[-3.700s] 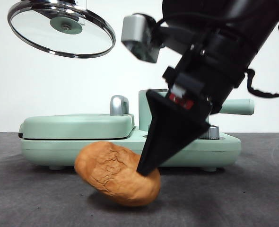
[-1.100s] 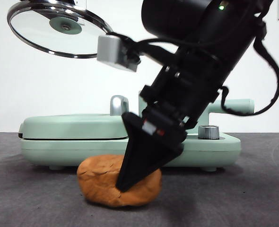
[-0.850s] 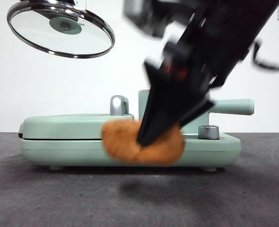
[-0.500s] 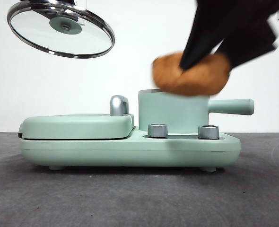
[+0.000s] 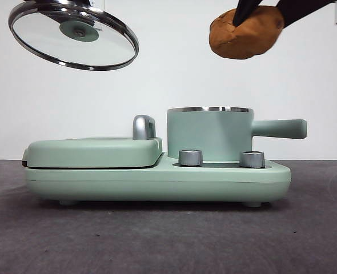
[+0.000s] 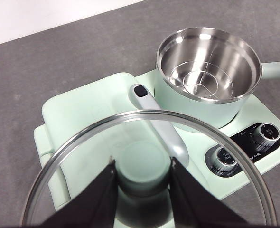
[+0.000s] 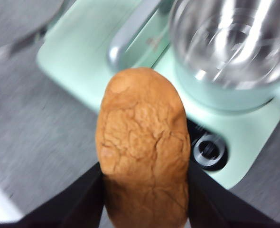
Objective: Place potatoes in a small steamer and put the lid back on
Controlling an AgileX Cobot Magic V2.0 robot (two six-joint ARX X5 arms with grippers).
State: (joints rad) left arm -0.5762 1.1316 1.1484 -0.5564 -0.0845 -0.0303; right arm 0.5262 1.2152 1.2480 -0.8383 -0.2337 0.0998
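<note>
My right gripper [image 5: 254, 8] is shut on the orange-brown potato [image 5: 245, 33] and holds it high in the air, above the small steamer [image 5: 209, 134]. The right wrist view shows the potato [image 7: 142, 142] between my jaws, with the steamer's steel bowl [image 7: 230, 40] below. The steamer is open and empty in the left wrist view [image 6: 209, 66]. My left gripper [image 6: 142, 183] is shut on the knob of the glass lid [image 6: 152, 161] and holds it tilted, high at the left of the front view [image 5: 74, 34].
The steamer stands on a mint-green cooker base [image 5: 157, 180] with two steel dials [image 5: 191, 157]. A flat griddle with a closed cover [image 5: 94, 151] and chrome handle [image 5: 144, 127] takes up the base's left part. The table is dark grey.
My right gripper closed on the potato on the table in front of the cooker and lifted it up and to the right, above the steamer. The lid stayed in place.
</note>
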